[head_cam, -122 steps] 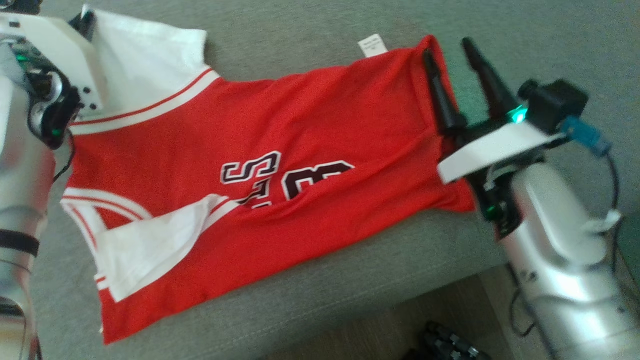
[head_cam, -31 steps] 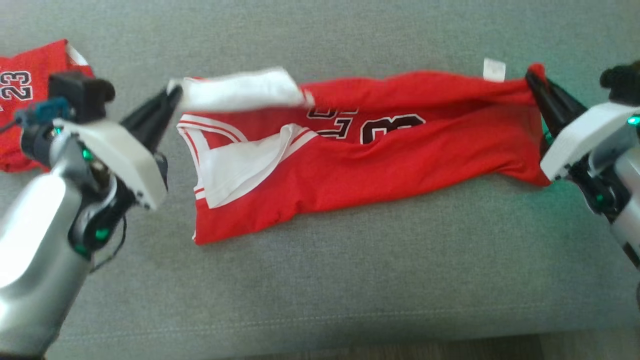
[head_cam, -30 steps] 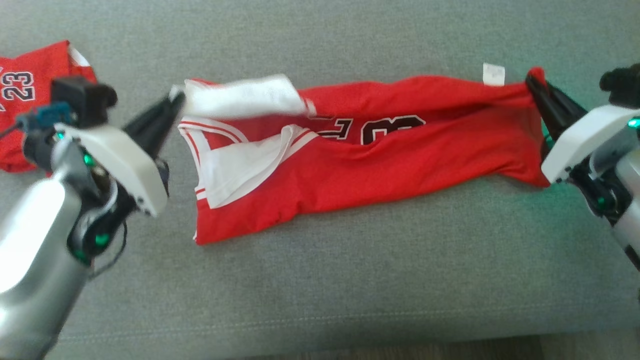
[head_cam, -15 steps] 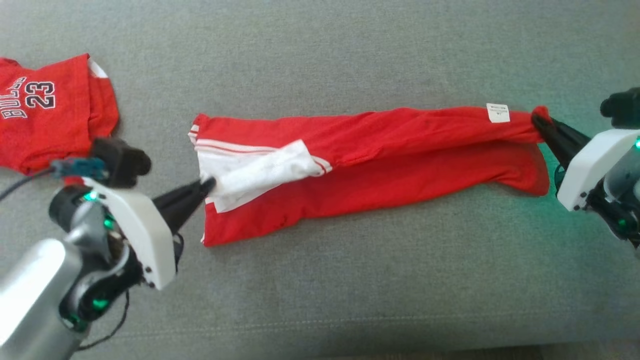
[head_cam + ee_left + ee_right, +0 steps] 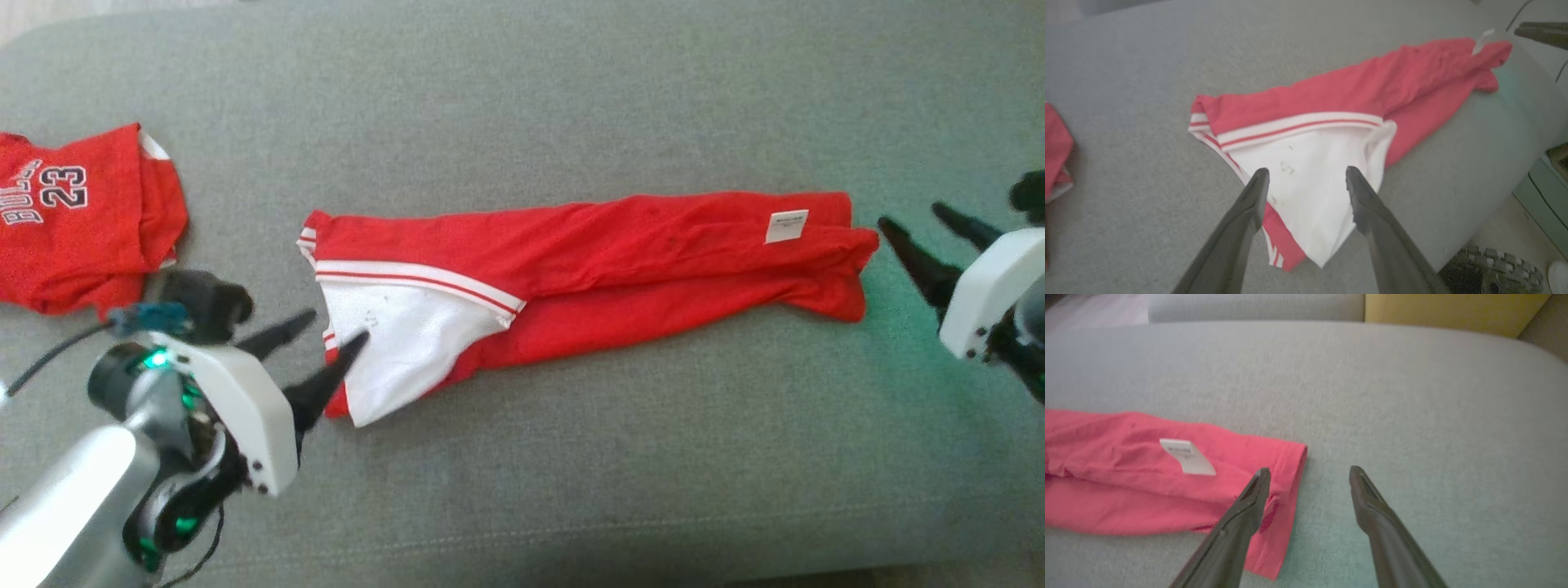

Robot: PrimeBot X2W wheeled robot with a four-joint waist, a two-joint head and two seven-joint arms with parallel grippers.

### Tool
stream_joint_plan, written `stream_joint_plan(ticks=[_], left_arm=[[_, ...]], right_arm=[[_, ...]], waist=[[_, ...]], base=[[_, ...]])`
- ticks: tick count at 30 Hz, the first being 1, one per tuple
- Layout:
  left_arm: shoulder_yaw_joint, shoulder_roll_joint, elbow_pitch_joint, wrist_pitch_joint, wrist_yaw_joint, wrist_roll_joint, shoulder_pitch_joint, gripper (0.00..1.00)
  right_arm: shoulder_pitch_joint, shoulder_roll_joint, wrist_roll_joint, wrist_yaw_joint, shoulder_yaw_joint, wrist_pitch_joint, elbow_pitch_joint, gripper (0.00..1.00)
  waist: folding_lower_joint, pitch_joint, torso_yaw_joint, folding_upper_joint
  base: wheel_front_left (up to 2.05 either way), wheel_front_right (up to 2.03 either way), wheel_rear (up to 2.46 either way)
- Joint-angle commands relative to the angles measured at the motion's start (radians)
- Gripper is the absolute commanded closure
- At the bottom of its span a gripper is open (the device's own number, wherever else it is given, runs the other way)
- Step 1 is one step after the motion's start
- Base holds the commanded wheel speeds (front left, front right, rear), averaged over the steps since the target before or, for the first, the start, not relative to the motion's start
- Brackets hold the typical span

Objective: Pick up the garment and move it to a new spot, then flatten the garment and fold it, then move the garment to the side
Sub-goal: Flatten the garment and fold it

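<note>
Holding nothing in left gripper (image 5: 340, 324) or right gripper (image 5: 909, 213), both spread open at the ends of the garment (image 5: 588, 269).

Lies as a long strip across the middle of the cushion (image 5: 571, 457), white end toward its left edge. Could fall open if pinched by the top layer alone, or drag the second jersey (image 5: 82, 212) near that edge.

left jersey (image 5: 90, 224): "23", "BULL" cut off | garment (image 5: 612, 245) tag (image 5: 786, 226): unreadable

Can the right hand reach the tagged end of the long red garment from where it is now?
Probably yes. The right hand is open just off that end of the garment, with only bare couch between them.
</note>
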Motion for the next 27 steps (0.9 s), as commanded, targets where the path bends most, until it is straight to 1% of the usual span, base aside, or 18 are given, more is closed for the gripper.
stream_joint_plan(ticks=[1,2,3,6,8,11,13,16,20,22,23,26,27], left_arm=[[0.085,0.008,-0.012,-0.057,0.026,0.004,-0.037,0.00],[0.106,-0.011,-0.005,-0.093,0.043,0.001,-0.038,0.00],[0.106,-0.011,-0.005,-0.093,0.043,0.001,-0.038,0.00],[0.171,-0.077,0.019,-0.211,0.085,-0.021,-0.037,0.00],[0.217,-0.128,0.031,-0.295,0.105,-0.047,-0.032,0.00],[0.284,-0.216,0.045,-0.419,0.119,-0.099,-0.021,0.00],[0.313,-0.261,0.054,-0.495,0.123,-0.113,-0.010,0.00],[0.337,-0.306,0.085,-0.563,0.112,-0.097,0.007,0.00],[0.388,-0.382,0.118,-0.591,0.097,-0.024,0.039,0.00],[0.463,-0.455,0.114,-0.592,0.085,0.040,0.068,0.00],[0.494,-0.491,0.112,-0.592,0.067,0.074,0.088,0.00],[0.568,-0.566,0.110,-0.592,0.004,0.206,0.147,0.00],[0.589,-0.583,0.108,-0.592,-0.016,0.247,0.164,0.00]], right_arm=[[0.012,-0.032,-0.009,0.007,-0.042,-0.034,-0.009,0.00],[0.014,-0.025,-0.009,0.007,-0.062,-0.049,-0.007,0.00],[0.014,-0.025,-0.009,0.007,-0.062,-0.049,-0.007,0.00],[0.021,0.006,-0.014,0.007,-0.132,-0.114,-0.004,0.00],[0.032,0.038,-0.022,0.007,-0.179,-0.162,-0.012,0.00],[0.062,0.092,-0.037,0.007,-0.252,-0.239,-0.035,0.00],[0.091,0.131,-0.051,0.007,-0.302,-0.286,-0.049,0.00],[0.140,0.192,-0.107,0.007,-0.364,-0.335,-0.073,0.00],[0.214,0.274,-0.245,0.007,-0.452,-0.370,-0.114,0.00],[0.253,0.312,-0.341,0.007,-0.507,-0.377,-0.145,0.00],[0.273,0.333,-0.393,0.007,-0.541,-0.379,-0.160,0.00],[0.338,0.422,-0.511,0.007,-0.650,-0.381,-0.236,0.00],[0.362,0.451,-0.545,0.007,-0.680,-0.381,-0.261,0.00]], waist=[[0.0000,-0.021,-0.001,0.0000],[0.0000,-0.030,0.000,0.0000],[0.0000,-0.030,0.000,0.0000],[0.0000,-0.051,0.003,0.0000],[0.0000,-0.064,0.005,0.0000],[0.0000,-0.082,0.013,0.0000],[0.0000,-0.092,0.018,0.0000],[0.0000,-0.104,0.024,0.0000],[0.0000,-0.115,0.033,0.0000],[0.0000,-0.118,0.037,0.0000],[0.0000,-0.119,0.038,0.0000],[0.0000,-0.120,0.039,0.0000],[0.0000,-0.121,0.039,0.0000]], base=[[0.00,0.00,0.00],[0.00,0.00,0.00],[0.00,0.00,0.00],[0.00,0.00,0.00],[0.00,0.00,0.00],[0.00,0.00,0.00],[0.00,0.00,0.00],[0.00,0.00,0.00],[0.00,0.00,0.00],[0.00,0.00,0.00],[0.00,0.00,0.00],[0.00,0.00,0.00],[0.00,0.00,0.00]])
